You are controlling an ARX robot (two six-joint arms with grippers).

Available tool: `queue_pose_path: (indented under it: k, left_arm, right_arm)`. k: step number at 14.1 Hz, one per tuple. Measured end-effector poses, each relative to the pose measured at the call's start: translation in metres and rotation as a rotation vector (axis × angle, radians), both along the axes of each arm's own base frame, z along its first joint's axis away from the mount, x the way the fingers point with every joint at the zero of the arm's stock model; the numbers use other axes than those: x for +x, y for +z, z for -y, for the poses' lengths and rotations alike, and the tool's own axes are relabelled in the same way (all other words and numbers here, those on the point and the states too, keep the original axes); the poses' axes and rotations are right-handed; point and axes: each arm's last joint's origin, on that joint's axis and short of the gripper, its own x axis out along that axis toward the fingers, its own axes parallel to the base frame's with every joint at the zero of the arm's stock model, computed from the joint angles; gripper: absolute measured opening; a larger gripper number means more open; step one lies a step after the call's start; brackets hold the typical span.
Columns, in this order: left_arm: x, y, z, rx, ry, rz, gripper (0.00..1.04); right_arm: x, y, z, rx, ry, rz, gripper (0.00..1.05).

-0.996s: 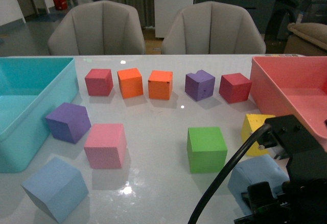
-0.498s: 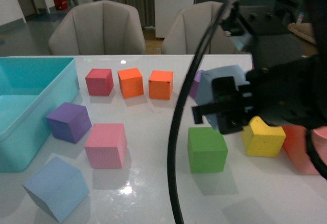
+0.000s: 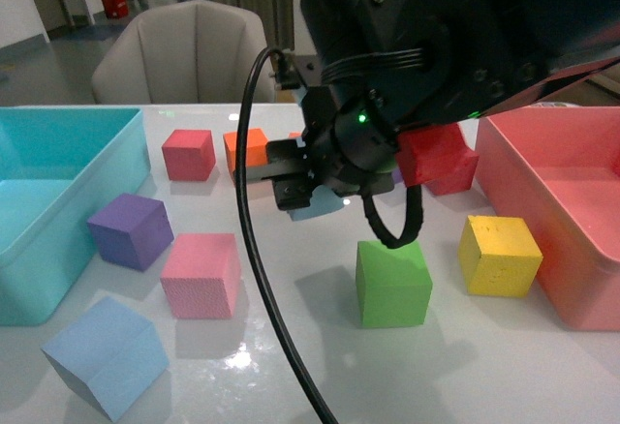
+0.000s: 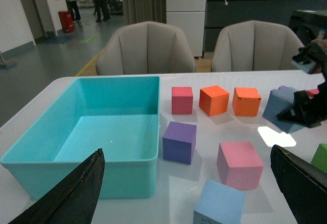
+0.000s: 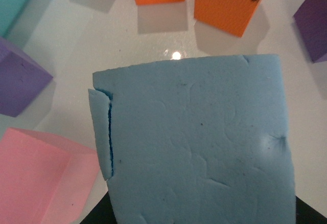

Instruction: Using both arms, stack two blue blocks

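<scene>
My right gripper (image 3: 302, 190) is shut on one pale blue block (image 3: 320, 207) and holds it in the air over the middle of the table, above and left of the green cube. In the right wrist view this block (image 5: 199, 142) fills most of the picture and hides the jaws. It also shows in the left wrist view (image 4: 280, 109). The other blue block (image 3: 105, 356) lies on the table at the front left, turned corner-on. My left gripper (image 4: 186, 155) is open and empty, with that block (image 4: 219, 204) on the table below, between its fingers.
A teal bin (image 3: 58, 153) stands at the left and a pink bin (image 3: 581, 153) at the right. Purple (image 3: 131, 230), pink (image 3: 201, 275), green (image 3: 392, 282) and yellow (image 3: 499, 255) cubes lie mid-table. Red (image 3: 188, 154) and orange (image 3: 247, 148) cubes line the back.
My right arm has lifted its blue block from the front right and carried it up and to the left, over the middle of the table. The other blue block has not moved.
</scene>
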Motion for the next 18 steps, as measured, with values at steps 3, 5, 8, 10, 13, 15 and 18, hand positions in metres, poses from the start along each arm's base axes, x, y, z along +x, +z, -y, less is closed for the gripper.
queue_pose_path:
  k: [3, 5, 8, 10, 13, 15, 18]
  left_arm:
    - [0.0, 0.0, 0.0, 0.0, 0.0, 0.0, 0.98]
    - [0.0, 0.0, 0.0, 0.0, 0.0, 0.0, 0.98]
    - [0.0, 0.0, 0.0, 0.0, 0.0, 0.0, 0.98]
    - [0.0, 0.0, 0.0, 0.0, 0.0, 0.0, 0.98]
    - [0.0, 0.0, 0.0, 0.0, 0.0, 0.001, 0.98]
    - [0.0, 0.0, 0.0, 0.0, 0.0, 0.0, 0.98]
    - [0.0, 0.0, 0.0, 0.0, 0.0, 0.0, 0.98]
  right_arm:
    - [0.019, -0.029, -0.02, -0.011, 0.003, -0.083, 0.42]
    - [0.033, -0.045, -0.02, 0.014, -0.081, -0.171, 0.42]
    - [0.047, -0.05, -0.018, 0.036, -0.175, -0.196, 0.42]
    - [0.052, -0.051, -0.019, 0.037, -0.202, -0.202, 0.42]
    - [0.051, -0.054, -0.026, 0.036, -0.208, -0.217, 0.42]
    - [0.05, -0.052, -0.029, 0.041, -0.203, -0.21, 0.49]
    - [0.05, -0.052, -0.03, 0.066, -0.197, -0.22, 0.96]
